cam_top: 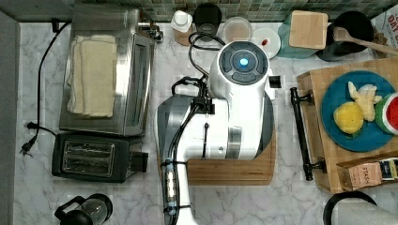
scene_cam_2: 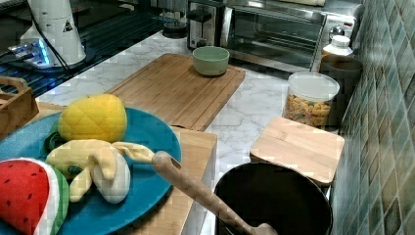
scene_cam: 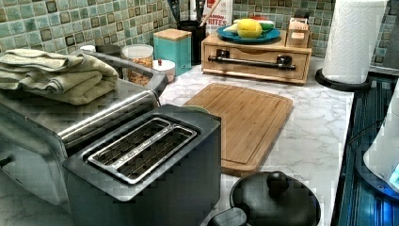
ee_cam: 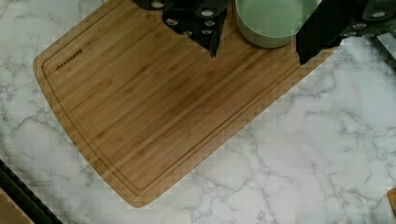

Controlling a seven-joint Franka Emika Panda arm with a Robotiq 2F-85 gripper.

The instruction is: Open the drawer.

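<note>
The end effector (ee_cam: 254, 49) is seen partly open, empty, above the cutting board (ee_cam: 154, 100), while the drawer (cam_top: 313, 133) is shut, well apart toward the top view's right, its handle (cam_top: 300, 133) running top-to-bottom there.

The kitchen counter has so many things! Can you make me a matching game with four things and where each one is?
Things:
1. green bowl
2. folded towels
3. blue plate
4. black bar handle

Places:
A. on top of the toaster oven
B. on the front of the drawer
C. on a corner of the cutting board
D. on top of the wooden drawer box, holding toy food

Pairs: 1-C, 2-A, 3-D, 4-B
</note>
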